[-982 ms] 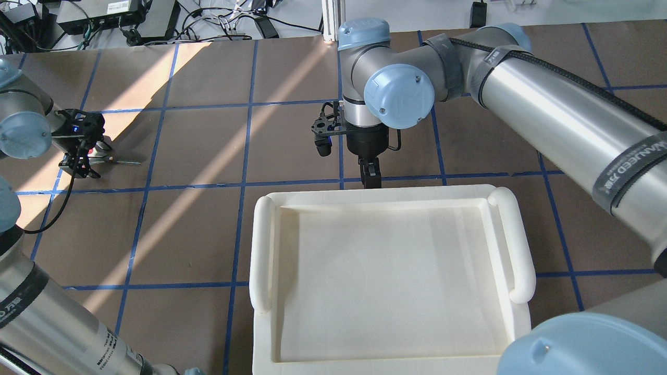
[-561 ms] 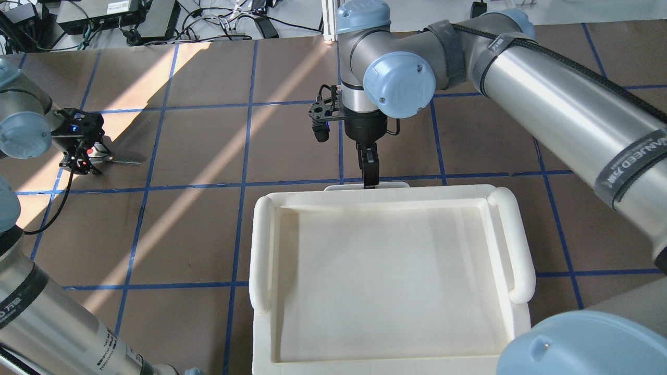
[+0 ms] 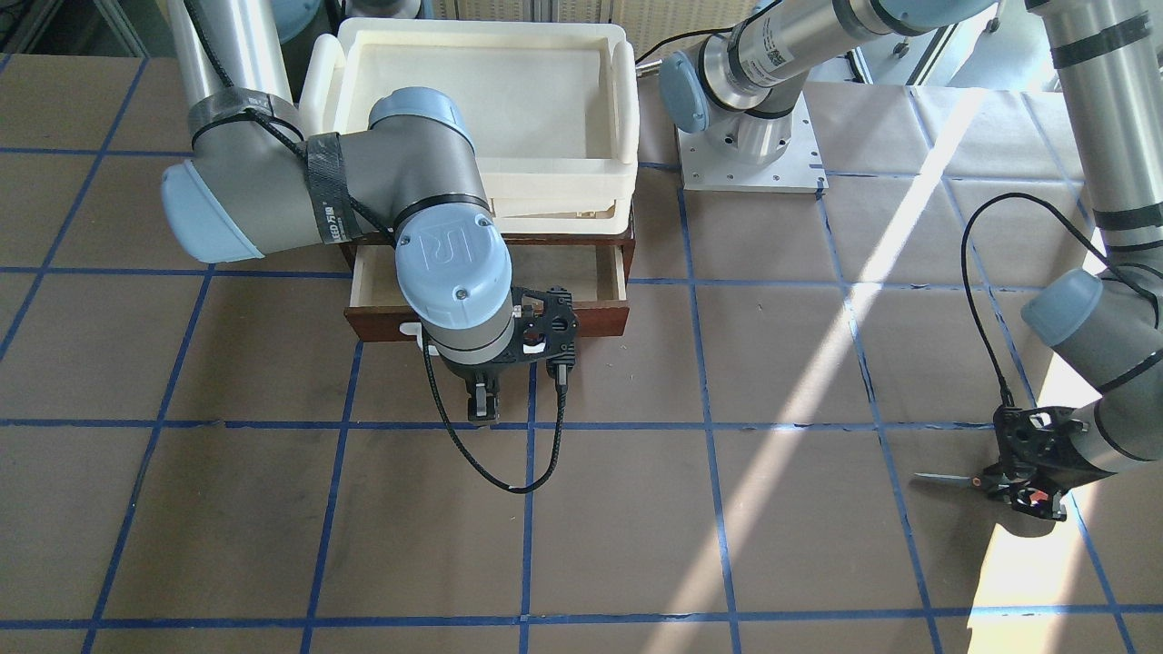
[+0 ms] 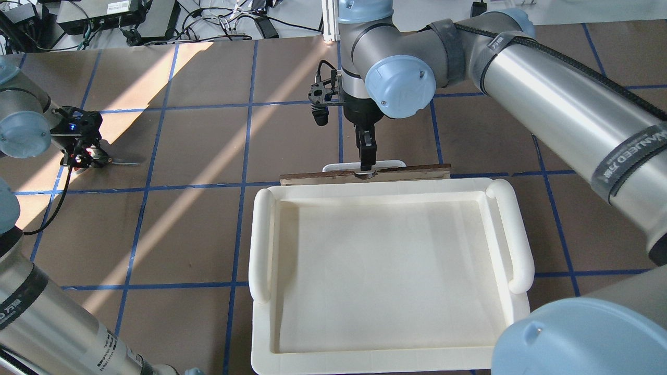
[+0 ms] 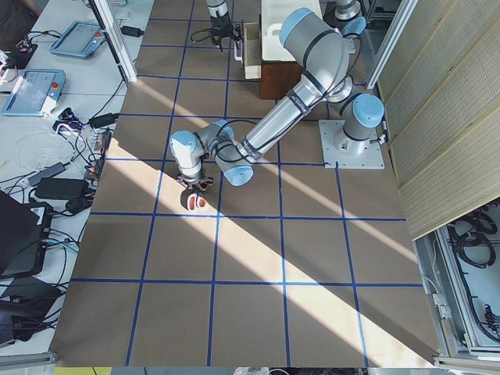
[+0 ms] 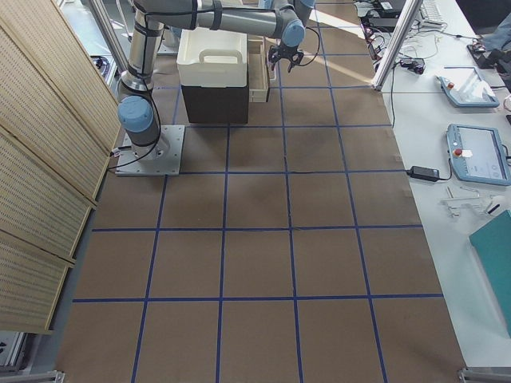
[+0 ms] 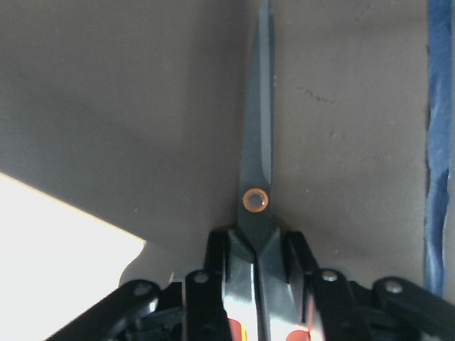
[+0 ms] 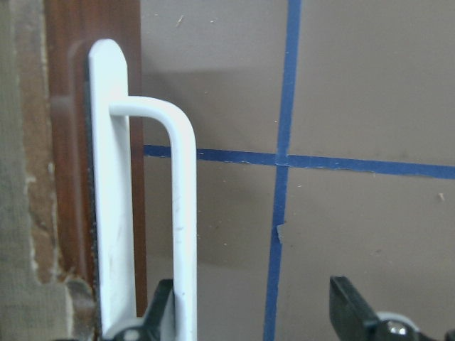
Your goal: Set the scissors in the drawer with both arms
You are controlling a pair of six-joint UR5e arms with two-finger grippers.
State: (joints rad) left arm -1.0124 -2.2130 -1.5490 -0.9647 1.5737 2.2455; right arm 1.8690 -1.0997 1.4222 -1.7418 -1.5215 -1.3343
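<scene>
Left arm (image 4: 23, 130) works the left part of the tabletop, nearer the operators' long edge than the robot's, no corner close. Left gripper (image 4: 83, 160) is clamped on the scissors (image 7: 258, 156) at the neck just behind the orange pivot, a finger (image 7: 217, 256) tight on each side. Blades are closed and point toward the table's right end. Can't tell if they lie on the paper or sit barely off it. Neck grip looks deliberate: it keeps the blades shut and the loops clear.

Further right, by the robot-side edge, a dark cabinet (image 6: 211, 100) has the drawer (image 3: 591, 320) part open. Pale plywood floor shows, and the front faces the operators' edge. Cream tray (image 4: 262, 245) sits on top and hides the opening from overhead.

Right arm (image 4: 547, 99) reaches over the tray, with the right gripper (image 4: 366, 165) at the middle of the white bar handle (image 8: 186, 213). Jaws are spread, not pinching: one finger (image 8: 162, 316) sits in behind the bar, the other well clear outside. It reads as a hook pull, likely to keep the drawer out while the left brings the scissors. The opening looks shallow and probably needs more travel before a drop-in is safe.

Surface is brown paper (image 4: 198, 234) taped in a blue grid (image 4: 243, 156). A hard diagonal sun band (image 4: 172, 172) crosses it, with glare around the left gripper. Cables and power boxes (image 4: 99, 15) sit past the operators' edge, next to a bench with pendants (image 5: 35, 86). Perforated panels (image 6: 40, 159) stand behind the robot.
</scene>
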